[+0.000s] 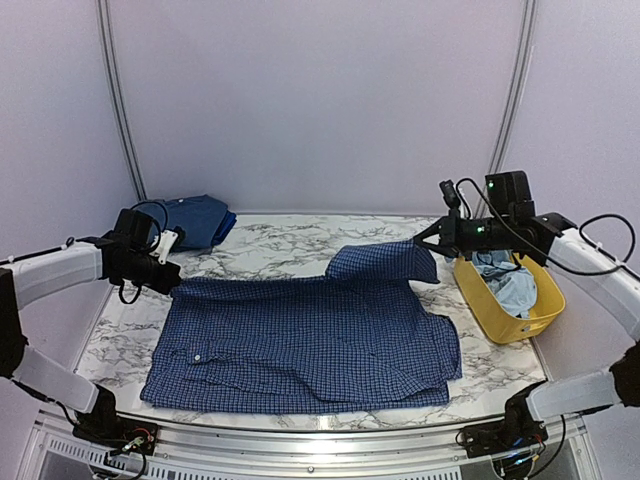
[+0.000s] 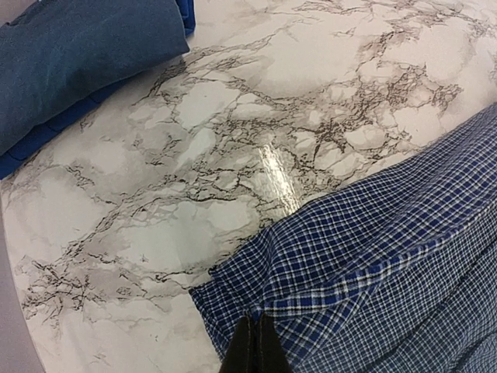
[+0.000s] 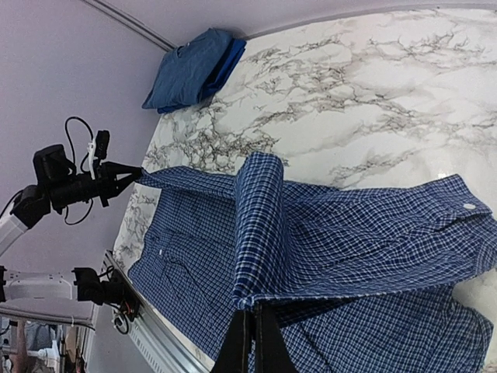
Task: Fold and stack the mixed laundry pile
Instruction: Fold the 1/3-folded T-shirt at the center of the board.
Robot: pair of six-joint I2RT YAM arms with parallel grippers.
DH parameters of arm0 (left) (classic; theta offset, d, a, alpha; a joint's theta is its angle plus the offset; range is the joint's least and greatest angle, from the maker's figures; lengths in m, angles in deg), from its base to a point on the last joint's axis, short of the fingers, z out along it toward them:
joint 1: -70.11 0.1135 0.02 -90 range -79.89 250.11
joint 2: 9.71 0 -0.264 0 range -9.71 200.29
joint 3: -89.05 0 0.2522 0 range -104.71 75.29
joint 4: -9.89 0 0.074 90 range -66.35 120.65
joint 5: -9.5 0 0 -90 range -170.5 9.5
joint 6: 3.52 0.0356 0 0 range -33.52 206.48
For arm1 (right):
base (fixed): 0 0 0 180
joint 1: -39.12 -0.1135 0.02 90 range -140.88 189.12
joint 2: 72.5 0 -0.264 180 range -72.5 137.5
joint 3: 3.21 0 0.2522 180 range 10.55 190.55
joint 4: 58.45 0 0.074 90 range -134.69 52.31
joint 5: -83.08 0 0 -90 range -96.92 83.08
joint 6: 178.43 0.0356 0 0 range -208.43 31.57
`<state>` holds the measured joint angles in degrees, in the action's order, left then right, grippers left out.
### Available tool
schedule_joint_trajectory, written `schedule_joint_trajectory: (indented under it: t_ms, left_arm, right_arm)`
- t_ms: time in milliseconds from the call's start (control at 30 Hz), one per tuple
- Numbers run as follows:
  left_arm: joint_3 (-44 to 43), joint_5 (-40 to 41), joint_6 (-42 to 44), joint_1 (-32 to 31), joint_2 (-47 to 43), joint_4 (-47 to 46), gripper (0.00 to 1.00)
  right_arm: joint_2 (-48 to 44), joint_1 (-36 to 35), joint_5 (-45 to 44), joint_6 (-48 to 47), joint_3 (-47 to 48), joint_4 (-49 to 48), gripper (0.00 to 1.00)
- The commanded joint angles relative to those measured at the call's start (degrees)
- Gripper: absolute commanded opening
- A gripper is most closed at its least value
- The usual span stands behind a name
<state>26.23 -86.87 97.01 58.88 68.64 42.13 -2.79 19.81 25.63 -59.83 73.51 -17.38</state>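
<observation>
The navy checked button-up shirt (image 1: 300, 340) lay spread flat across the middle of the marble worktop (image 1: 280, 245), its hem towards six o'clock. The left hand (image 1: 172, 278) was clenched on the shirt's corner at about ten o'clock, and its wrist view showed the dark fingertips (image 2: 252, 346) pinched together with checked cloth bunched at their tips. The right hand (image 1: 422, 240) was clenched on the shirt at about two o'clock, holding a raised fold (image 1: 385, 262) of it high above the rest of the cloth. A folded stack of blue garments (image 1: 195, 220) sat at eleven o'clock in the far corner, apart from the shirt. At three o'clock a yellow tub (image 1: 500, 322) held a crumpled light-blue garment (image 1: 510, 285), beside the right hand.
</observation>
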Motion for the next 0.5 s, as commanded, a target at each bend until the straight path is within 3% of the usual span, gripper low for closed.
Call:
schedule_joint_trajectory:
  t_ms: [0, 200, 467]
  left_arm:
    - [1.81, 5.09, 0.9, -2.2, -3.42, 1.99, 0.0]
    - [2.22, 12.17, 0.92, -6.57, -3.54, 6.07, 0.0]
    - [2.51, 14.61, 0.44, -9.35, -6.15, 10.36, 0.0]
  right_arm:
    - [-6.9, -1.63, -2.83, 0.41, -3.76, 3.43, 0.0]
    - [-12.25, -4.7, -4.89, 2.78, -8.41, 4.37, 0.0]
    - [-15.49, -6.58, -5.62, 2.77, -9.96, 7.92, 0.0]
